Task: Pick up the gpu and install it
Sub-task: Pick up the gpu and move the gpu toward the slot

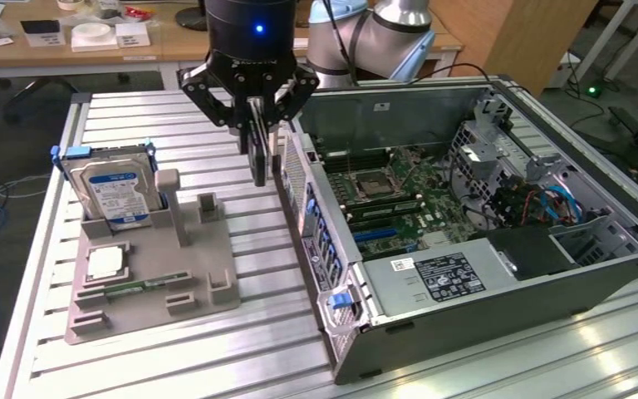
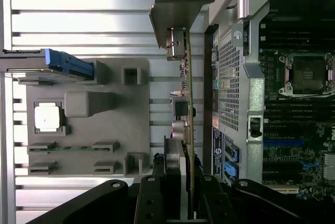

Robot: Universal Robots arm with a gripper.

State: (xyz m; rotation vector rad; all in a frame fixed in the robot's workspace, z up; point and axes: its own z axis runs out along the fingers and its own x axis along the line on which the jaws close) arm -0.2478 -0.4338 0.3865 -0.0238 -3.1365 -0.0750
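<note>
Exterior view: the gripper point(image 1: 256, 131) clamps the gpu point(image 1: 259, 165) edge-on above the slatted metal table point(image 1: 164, 366), on the exterior view's left of the open computer case point(image 1: 497, 324), with a wooden desk point(image 1: 175, 43) far behind.

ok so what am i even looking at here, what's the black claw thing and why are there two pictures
The black claw is a gripper on the end of a robot arm. One picture comes from a camera standing off the arm, seeing the whole scene; the other from a camera on the arm's wrist, looking down along the card. The gripper is shut on the gpu, a thin card held on edge above the metal table, between a grey holder and an open computer case. The holder carries a blue-labelled hard drive standing up, a square processor chip and a memory stick standing on its long edge.
</note>
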